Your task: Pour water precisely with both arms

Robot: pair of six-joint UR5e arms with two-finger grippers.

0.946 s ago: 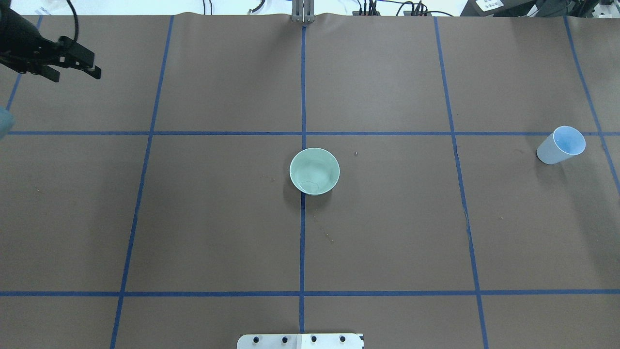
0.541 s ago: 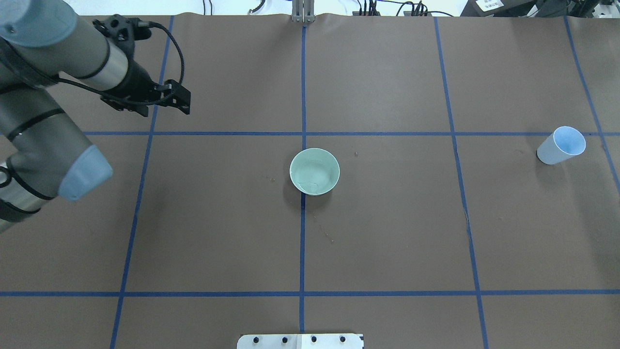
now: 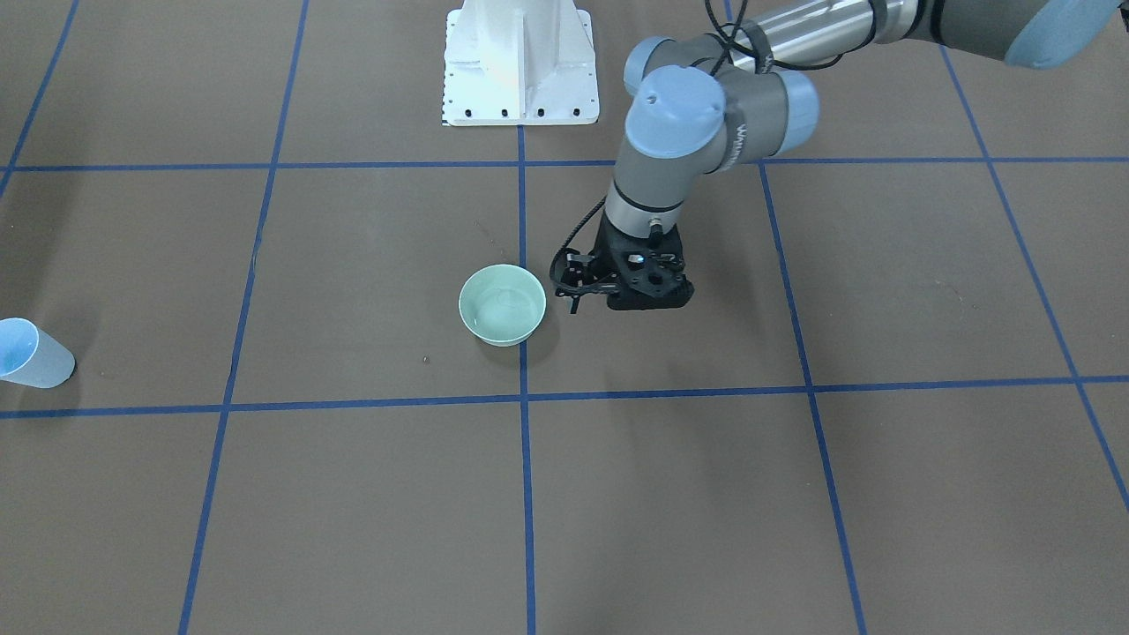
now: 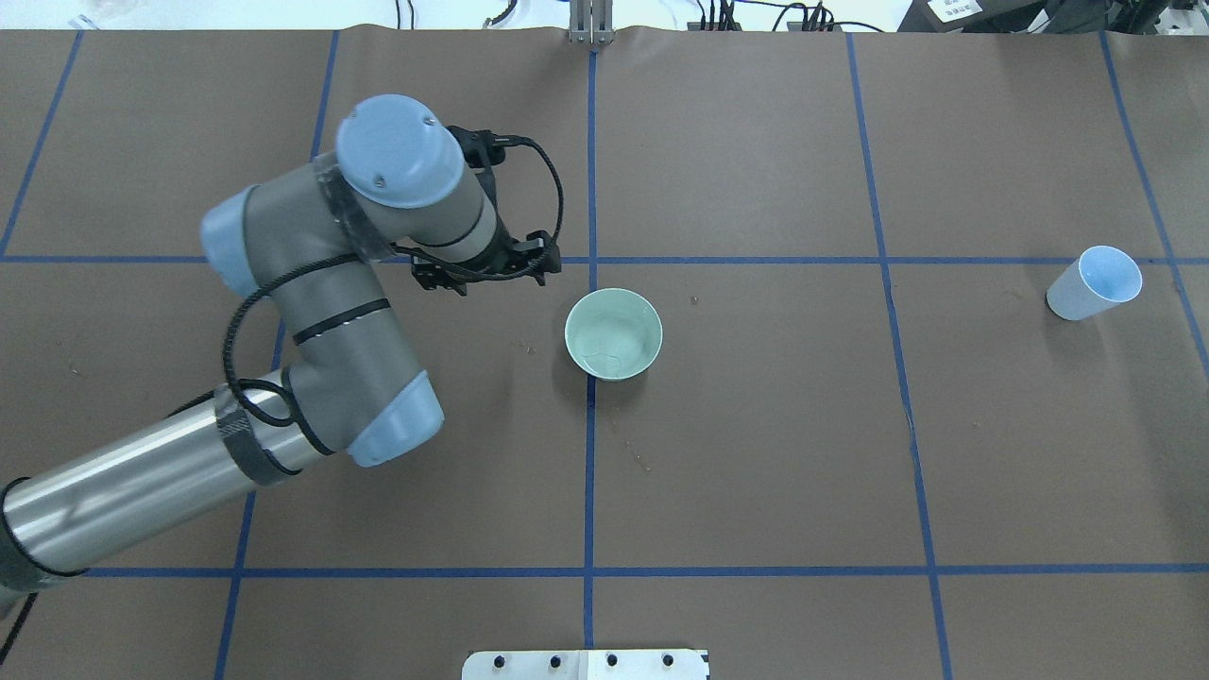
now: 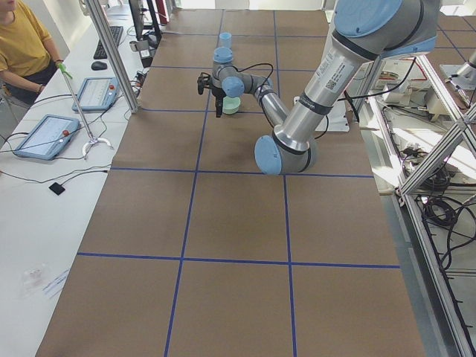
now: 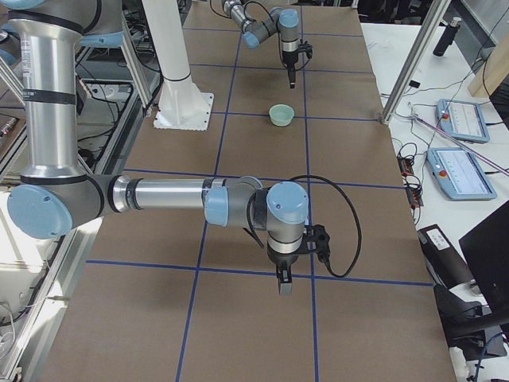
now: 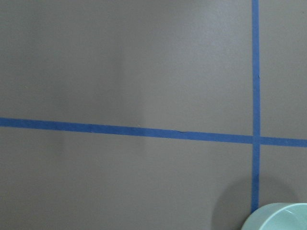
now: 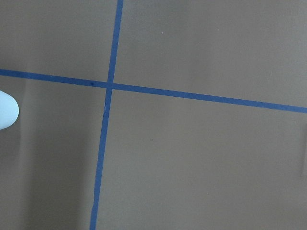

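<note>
1. Presently, the left arm [image 4: 331, 321] reaches in from the robot's left across the brown table [image 4: 756, 453], which is marked with a blue tape grid [image 4: 590, 472]. Its wrist is bent so that the left gripper [image 3: 646, 298] points straight down.
2. That gripper hangs just beside the pale green bowl [image 4: 654, 331], on the bowl's robot-left side, apart from it. Its jaws are spread wide.
3. The bowl sits on the centre line of the grid, near the middle of the table. The left wrist view catches only its rim, in the bottom right corner. Whether it holds water cannot be made out.
4. The right arm [image 6: 159, 193] shows only in the view from the robot's right end, stretched low over the table. The right gripper [image 6: 284, 286] points down above bare paper, and the state of its jaws cannot be told from there.
5. A light blue cup [image 4: 1077, 295] stands mouth-up far out on the robot's right, well apart from the bowl, with no gripper at it.
6. A white pedestal base [image 3: 520, 62] stands at the robot's edge of the table, and a person [image 5: 18, 48] sits at the side bench.
</note>
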